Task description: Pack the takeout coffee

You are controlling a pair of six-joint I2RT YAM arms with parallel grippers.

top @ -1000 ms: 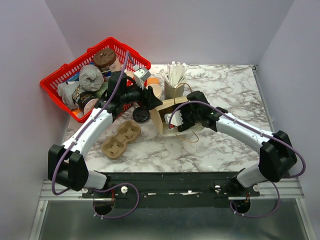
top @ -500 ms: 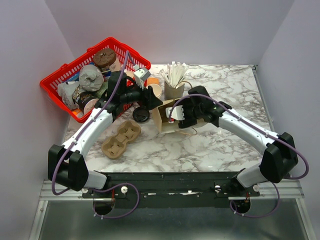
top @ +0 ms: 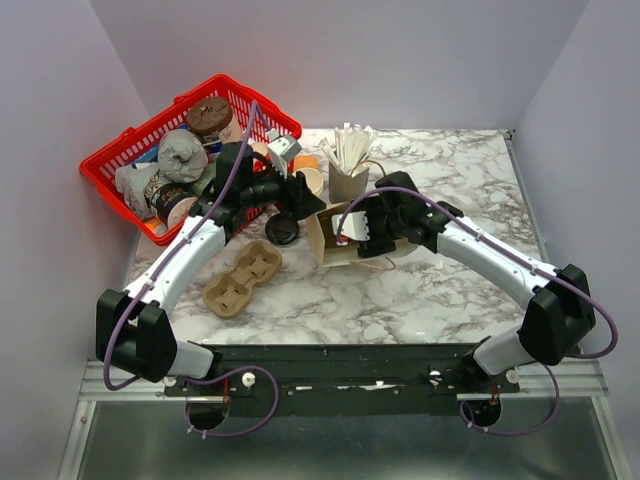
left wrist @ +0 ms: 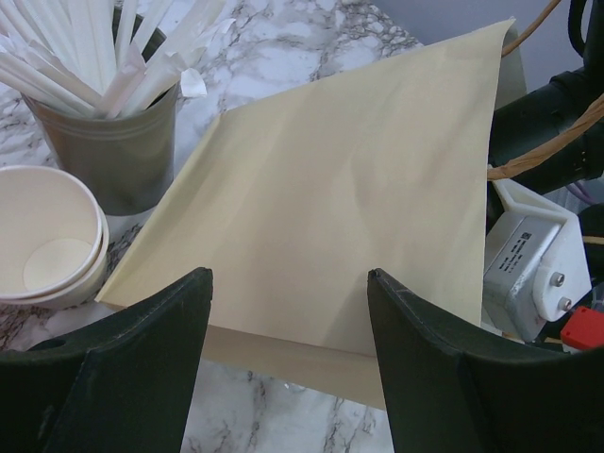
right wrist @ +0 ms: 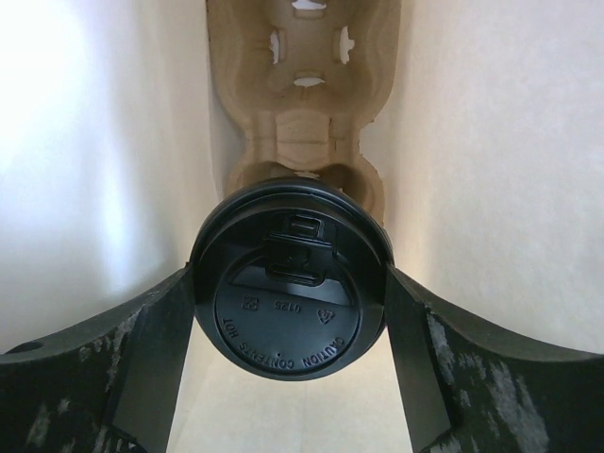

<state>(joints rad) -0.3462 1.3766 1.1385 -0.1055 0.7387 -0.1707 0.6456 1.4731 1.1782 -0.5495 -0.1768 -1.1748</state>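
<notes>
The takeout coffee shows in the right wrist view as a round black lid [right wrist: 291,302]; its cup body is hidden behind the lid. My right gripper [right wrist: 289,278] is shut on it, with a finger touching each side of the lid. It holds the cup inside a tan paper bag [right wrist: 85,160], in front of a cardboard cup carrier [right wrist: 304,104] at the bag's far end. From above, the right gripper [top: 352,232] is at the mouth of the bag [top: 322,232]. My left gripper [top: 303,205] is open and empty beside the bag's outer wall [left wrist: 349,198].
A grey cup of white sticks [top: 348,170] and a stack of cream cups [top: 310,181] stand behind the bag. A loose black lid [top: 282,231] and a second cardboard carrier [top: 242,277] lie to the left. A red basket [top: 128,150] of items sits far left.
My right gripper has moved slightly up and away with the coffee. The bag has shifted and stands more upright. The left arm has hardly moved.
</notes>
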